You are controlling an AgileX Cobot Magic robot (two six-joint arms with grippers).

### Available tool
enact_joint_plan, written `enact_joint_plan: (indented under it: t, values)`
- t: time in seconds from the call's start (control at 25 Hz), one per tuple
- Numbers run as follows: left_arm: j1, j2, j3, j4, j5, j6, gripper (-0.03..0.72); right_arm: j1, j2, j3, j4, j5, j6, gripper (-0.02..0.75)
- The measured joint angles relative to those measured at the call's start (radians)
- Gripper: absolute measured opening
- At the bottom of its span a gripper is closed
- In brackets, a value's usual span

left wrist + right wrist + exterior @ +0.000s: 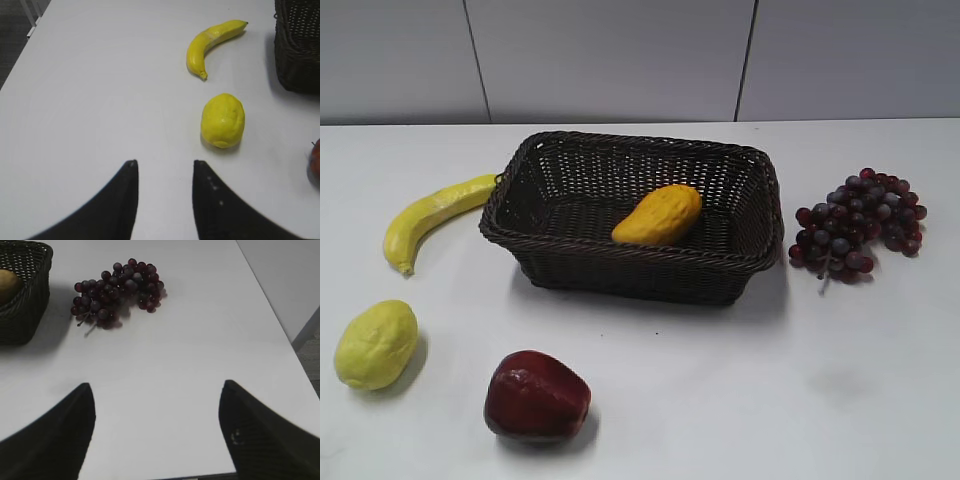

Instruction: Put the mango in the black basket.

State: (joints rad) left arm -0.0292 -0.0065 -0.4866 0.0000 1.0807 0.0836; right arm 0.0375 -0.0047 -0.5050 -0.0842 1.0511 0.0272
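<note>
- Lying inside the black basket (630, 270), the mango (658, 215) sits right of centre on the basket floor in the exterior view, its long axis running from lower left to upper right, tapered end toward the lower left.
- Judging from that, the placing looks done; no gripper touches the fruit, and neither arm shows in the exterior view at all.
- In the left wrist view, the left gripper (164, 197) fills the bottom centre of the frame, its fingers parted by a modest gap with nothing between them, over bare table (90, 100).
- From that claw, the lemon (223, 120) lies just up and to the right, the banana (212, 45) farther up, and a corner of the basket at the upper right edge; the mango cannot be seen from here.
- In the right wrist view, the right gripper (157, 432) is spread wide across the bottom of the frame and holds nothing.
- From it, the basket wall is at the upper left edge, with a sliver of mango showing over the rim; the grapes (117, 290) lie between, in the upper middle.
- The right claw seems the likelier arm for any further nudge, since it alone has the fruit in sight, up and to the left.
- A red apple (536, 396) rests at lower centre of the exterior view, well apart from the basket.
</note>
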Motion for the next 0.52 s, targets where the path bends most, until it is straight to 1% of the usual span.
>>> enact_joint_plan:
  t: [0.52]
  values:
    - [0.0,0.0,0.0,0.0,0.0,0.0,0.272,0.0,0.0,0.0,0.013,0.0,-0.02,0.589]
